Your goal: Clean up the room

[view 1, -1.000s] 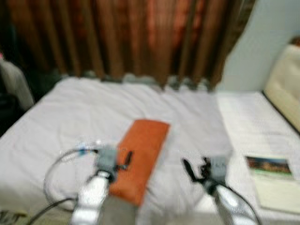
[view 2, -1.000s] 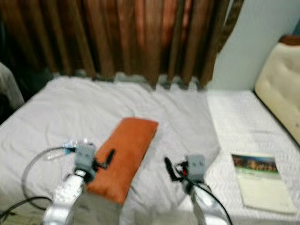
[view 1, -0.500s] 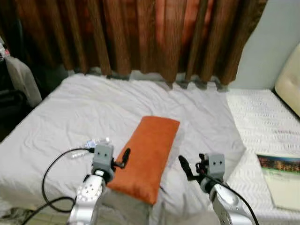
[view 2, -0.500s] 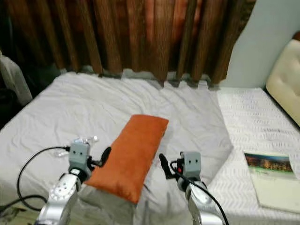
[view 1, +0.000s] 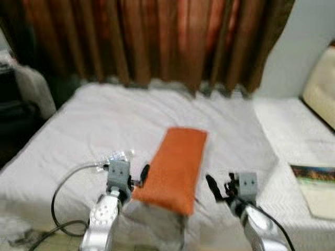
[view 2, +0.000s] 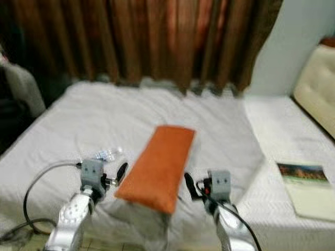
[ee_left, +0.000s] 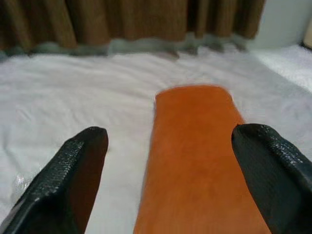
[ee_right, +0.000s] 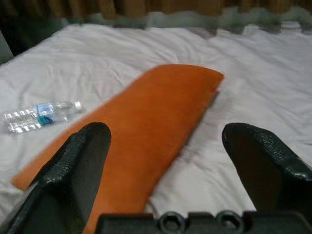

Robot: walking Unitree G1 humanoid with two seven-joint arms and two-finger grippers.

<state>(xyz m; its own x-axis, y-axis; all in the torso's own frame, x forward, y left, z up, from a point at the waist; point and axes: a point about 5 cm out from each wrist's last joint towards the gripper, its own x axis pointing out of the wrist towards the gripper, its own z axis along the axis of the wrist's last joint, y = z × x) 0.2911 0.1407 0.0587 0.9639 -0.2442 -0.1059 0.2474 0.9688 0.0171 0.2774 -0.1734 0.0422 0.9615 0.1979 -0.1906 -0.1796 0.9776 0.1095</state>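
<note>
Head views slightly blurred. Far left: a dark shape with pale fabric [view 1: 34,97] beside the bed [view 1: 94,125], which carries a white sheet and stands before brown curtains [view 1: 157,42]. On the sheet near the bed's left front lies a clear plastic bottle [view 1: 114,156] on its side (blue label visible in right wrist view). Left end effector [ee_left: 165,183] hangs low over the bed's near edge, fingers spread wide, holding nothing; a black cable [view 1: 65,183] loops from its arm. Centre: orange pillow [view 1: 175,167] lying lengthwise on the sheet, near end at the bed's front edge, between the two arms. Right end effector [ee_right: 165,168] just right of the pillow's near end, fingers likewise apart and empty. Right: a book [view 1: 316,188] flat on the textured white bedcover [view 1: 285,130]; cream headboard [view 1: 319,86] at far right.
</note>
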